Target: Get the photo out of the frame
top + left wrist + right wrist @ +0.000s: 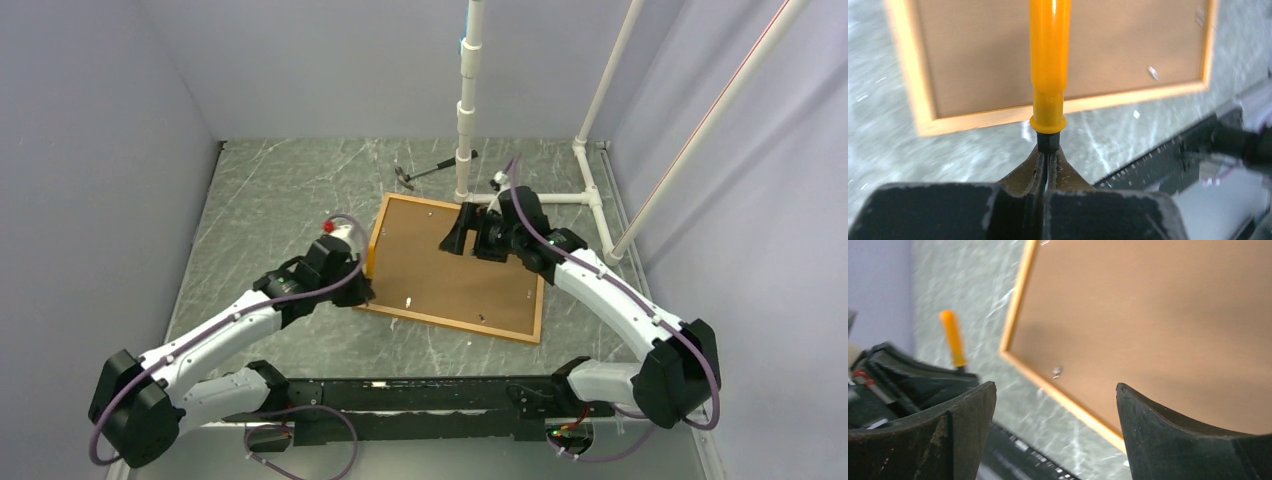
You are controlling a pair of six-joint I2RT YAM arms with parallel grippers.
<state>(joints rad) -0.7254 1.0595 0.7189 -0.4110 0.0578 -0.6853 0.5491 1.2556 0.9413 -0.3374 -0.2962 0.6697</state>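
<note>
The frame (540, 310), a thin orange border, lies flat on the grey marbled table. The photo (450, 275) sits in it face down, so only its plain brown back shows; the printed side is hidden. My left gripper (1050, 150) is at the frame's left edge, shut on the dark shaft of a small screwdriver whose orange handle (1049, 65) points out over the brown back (1118, 45). My right gripper (1055, 405) hovers open over the far right part of the back (1148, 315), with nothing between its fingers (968, 410).
A small hammer-like tool (425, 172) lies behind the frame. A white pipe stand (465, 150) rises at the back, with pipes running along the right. A black rail (400, 400) spans the near edge. A small metal tab (409, 300) sits on the brown back.
</note>
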